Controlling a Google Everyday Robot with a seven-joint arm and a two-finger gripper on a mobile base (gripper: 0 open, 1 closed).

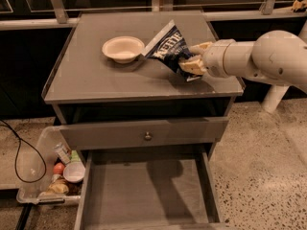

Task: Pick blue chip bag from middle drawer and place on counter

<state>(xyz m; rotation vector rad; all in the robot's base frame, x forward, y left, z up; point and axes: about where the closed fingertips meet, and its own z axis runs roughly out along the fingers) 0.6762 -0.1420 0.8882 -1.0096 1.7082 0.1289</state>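
Observation:
The blue chip bag (169, 50) is dark blue with white lettering and a white end strip. It is tilted over the counter (96, 75), next to the white bowl (123, 48). My gripper (191, 57) comes in from the right and is opening at the bag's right end, with one fingertip above and one below. The middle drawer (146, 195) is pulled out at the bottom of the view, its bare floor showing.
A closed drawer front with a small round knob (147, 136) sits above the open drawer. A clear bin (45, 176) of bottles and snacks stands on the floor at left, beside a black cable (19, 152). A rail runs behind the counter.

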